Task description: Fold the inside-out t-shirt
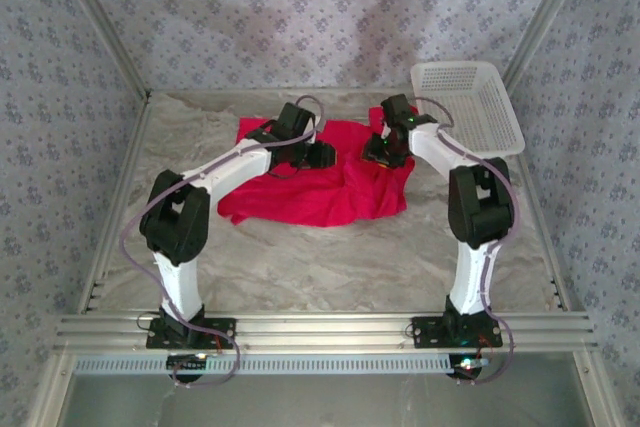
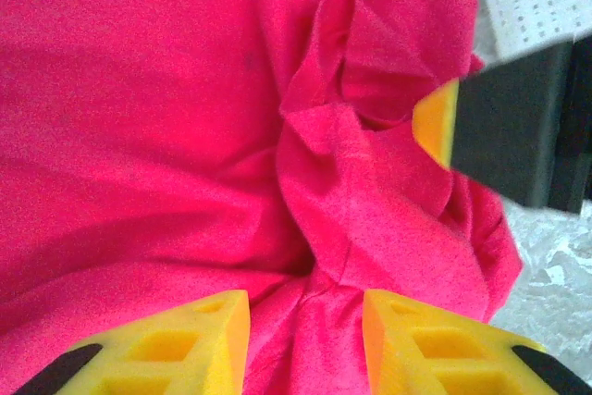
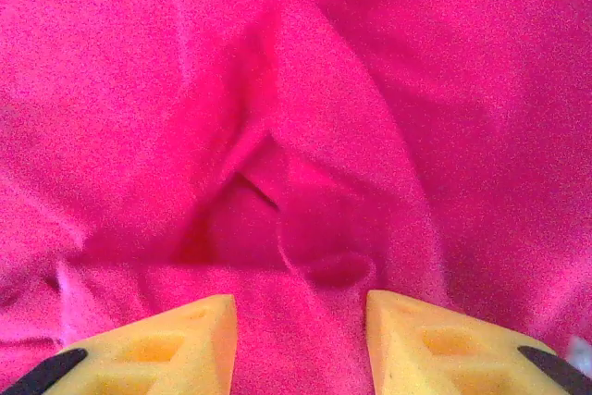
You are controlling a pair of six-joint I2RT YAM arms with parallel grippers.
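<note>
With the crumpled red t-shirt (image 1: 320, 197) at mid-frame, my right gripper (image 3: 298, 304) hangs half-parted over a crease, likely to pinch it, while my left gripper (image 2: 305, 307) straddles a raised ridge; I cannot tell if it grips.

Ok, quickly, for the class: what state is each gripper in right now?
Left gripper: open, fingers apart above the red t-shirt.
Right gripper: open, also over the t-shirt.

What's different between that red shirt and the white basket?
The t-shirt is bright red; the basket is white. The t-shirt is soft, crumpled cloth; the basket is stiff mesh. The t-shirt lies in the middle of the table; the basket sits at its far right corner. Both rest on it.
</note>
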